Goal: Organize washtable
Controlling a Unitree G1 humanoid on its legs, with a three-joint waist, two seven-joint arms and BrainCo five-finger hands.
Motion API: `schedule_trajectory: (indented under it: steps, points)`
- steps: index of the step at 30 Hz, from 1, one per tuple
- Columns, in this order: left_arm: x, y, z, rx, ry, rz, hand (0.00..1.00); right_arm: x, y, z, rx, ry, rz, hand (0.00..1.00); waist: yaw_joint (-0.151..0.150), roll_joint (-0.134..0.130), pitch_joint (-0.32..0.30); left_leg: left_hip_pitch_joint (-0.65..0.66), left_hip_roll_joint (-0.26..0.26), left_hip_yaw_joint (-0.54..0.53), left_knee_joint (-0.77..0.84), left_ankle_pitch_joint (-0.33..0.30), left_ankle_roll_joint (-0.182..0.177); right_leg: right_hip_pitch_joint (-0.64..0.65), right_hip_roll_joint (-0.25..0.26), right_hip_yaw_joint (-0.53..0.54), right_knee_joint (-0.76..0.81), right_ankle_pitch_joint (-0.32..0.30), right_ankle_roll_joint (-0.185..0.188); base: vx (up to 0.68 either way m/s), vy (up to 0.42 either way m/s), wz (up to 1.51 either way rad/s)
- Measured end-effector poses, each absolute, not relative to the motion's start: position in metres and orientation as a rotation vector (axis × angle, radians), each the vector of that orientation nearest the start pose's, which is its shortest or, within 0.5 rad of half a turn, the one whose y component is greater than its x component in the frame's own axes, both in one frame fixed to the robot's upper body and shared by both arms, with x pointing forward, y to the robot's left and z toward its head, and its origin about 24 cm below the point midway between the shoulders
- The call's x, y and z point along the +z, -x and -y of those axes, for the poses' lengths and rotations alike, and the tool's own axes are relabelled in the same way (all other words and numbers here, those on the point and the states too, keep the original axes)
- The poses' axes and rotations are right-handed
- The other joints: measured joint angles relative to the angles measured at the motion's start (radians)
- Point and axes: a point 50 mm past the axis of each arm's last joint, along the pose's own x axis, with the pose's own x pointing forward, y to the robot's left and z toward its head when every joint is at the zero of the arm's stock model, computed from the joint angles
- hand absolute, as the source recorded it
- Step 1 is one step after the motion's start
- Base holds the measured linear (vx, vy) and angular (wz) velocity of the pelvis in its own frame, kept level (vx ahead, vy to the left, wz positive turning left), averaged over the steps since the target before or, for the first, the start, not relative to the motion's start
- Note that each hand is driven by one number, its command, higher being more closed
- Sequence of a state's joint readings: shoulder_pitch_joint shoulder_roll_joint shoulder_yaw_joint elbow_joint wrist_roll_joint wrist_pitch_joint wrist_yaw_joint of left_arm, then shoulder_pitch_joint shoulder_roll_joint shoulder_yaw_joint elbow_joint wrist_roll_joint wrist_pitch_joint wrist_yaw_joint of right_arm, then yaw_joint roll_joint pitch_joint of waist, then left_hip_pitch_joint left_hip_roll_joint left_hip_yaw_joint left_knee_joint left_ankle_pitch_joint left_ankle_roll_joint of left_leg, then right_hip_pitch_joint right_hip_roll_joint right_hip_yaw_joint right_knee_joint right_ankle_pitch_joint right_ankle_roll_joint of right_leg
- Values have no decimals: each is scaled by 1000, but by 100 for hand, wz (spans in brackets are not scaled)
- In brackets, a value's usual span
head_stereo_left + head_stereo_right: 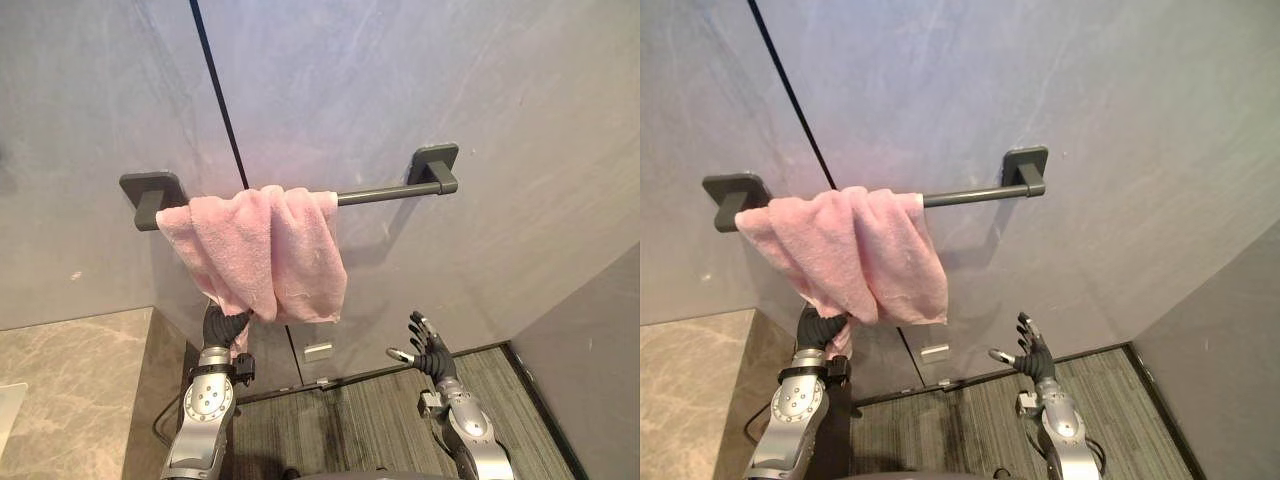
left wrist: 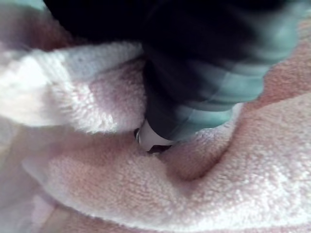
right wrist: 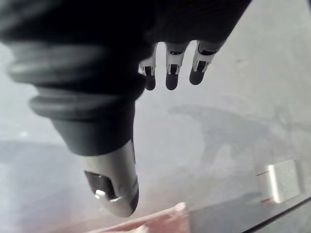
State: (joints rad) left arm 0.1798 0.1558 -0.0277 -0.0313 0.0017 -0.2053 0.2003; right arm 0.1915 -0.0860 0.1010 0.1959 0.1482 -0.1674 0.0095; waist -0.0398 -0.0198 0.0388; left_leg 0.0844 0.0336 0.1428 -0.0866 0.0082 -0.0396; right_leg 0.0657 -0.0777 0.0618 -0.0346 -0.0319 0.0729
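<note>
A grey wall (image 1: 450,80) stands ahead, with a beige stone worktop (image 1: 70,380) at its lower left. A pink towel (image 1: 260,245) hangs bunched over the left end of a dark towel bar (image 1: 385,193) fixed to the wall. The left hand (image 1: 224,326) reaches up into the towel's lower edge, where it grips the cloth. The right hand (image 1: 428,345) hovers lower right, apart from the towel, fingers spread and holding nothing.

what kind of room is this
Most likely a bathroom or washroom: a pink towel hangs bunched over a dark towel bar fixed to a grey stone-look wall, and a marble-look counter sits at the lower left.
</note>
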Motion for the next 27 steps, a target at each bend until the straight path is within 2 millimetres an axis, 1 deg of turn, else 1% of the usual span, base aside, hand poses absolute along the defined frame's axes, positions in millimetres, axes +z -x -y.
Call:
schedule_trajectory:
  steps: [1, 2, 4, 8, 9, 10, 11, 12, 16, 18, 22, 27]
  points:
    - [36, -215, -187, 191, -139, 91, 100, -20, -202, 152, 54, -76, -174, 0, 1, -2, 2, 0, 0, 0, 0, -1, 1, 0, 0, 0, 0, 0, 0, 0, 0, 0]
    - [37, -215, -187, 192, -136, 96, 100, -17, -203, 151, 62, -79, -158, 0, 1, -3, 3, 0, 0, -1, 0, -1, 1, 0, 0, 0, 0, 0, 0, 0, 0, 0]
    - [40, -215, -185, 193, -120, 112, 100, -3, -206, 142, 105, -111, -92, 0, 2, -8, 10, 0, 0, -1, 0, -1, 1, 0, 0, -1, 1, -1, 1, 0, 0, 0]
    - [40, -215, -182, 197, -102, 113, 100, 7, -206, 125, 207, -139, -53, 0, 4, -8, 10, 0, -1, -3, 0, -2, 3, -1, 0, -2, 5, -2, 2, 0, 0, 0]
    - [40, -215, -182, 197, -100, 114, 100, 8, -206, 119, 234, -146, -48, 0, 5, -7, 10, 0, -1, -3, 0, -2, 3, -1, 0, -2, 6, -2, 3, 0, 0, 3]
    - [44, -215, -178, 202, -55, 140, 100, 15, -209, 103, 335, -153, -25, 0, 12, -7, 11, 0, -3, -6, 4, -2, 3, -2, -2, -4, 14, -5, 6, 0, 0, 4]
    - [44, -215, -176, 197, -49, 139, 100, 16, -210, 101, 349, -146, -21, 0, 15, -7, 11, 1, -4, -7, 4, -2, 3, -2, -3, -5, 16, -6, 6, 0, 0, 6]
    - [43, -215, -171, 189, -30, 139, 100, 16, -211, 93, 393, -135, -22, 0, 27, -8, 12, 1, -9, -10, 3, -1, 4, -2, -8, -8, 17, -8, 9, 0, 0, 6]
    - [44, -215, -168, 177, -20, 142, 100, 11, -212, 87, 420, -129, -45, 0, 28, -12, 13, 1, -16, -22, 0, 0, 5, -3, -14, -19, 31, -19, 13, -8, -23, 10]
    - [43, -215, -166, 171, -10, 138, 100, 11, -213, 83, 435, -126, -48, 0, 28, -18, 16, 1, -16, -26, -1, 0, 5, -1, -14, -24, 30, -20, 12, -16, -32, 5]
    - [39, -211, -164, 159, 15, 121, 100, 2, -221, 82, 428, -74, -77, 0, 30, -19, 16, 0, -15, -29, 0, 0, 6, 0, -15, -27, 30, -20, 11, -27, -36, 2]
    - [36, -207, -161, 150, 27, 106, 100, 2, -225, 82, 423, -44, -75, 0, 34, -19, 16, -2, -15, -31, 0, 1, 6, 1, -14, -29, 30, -20, 11, -23, -29, 1]
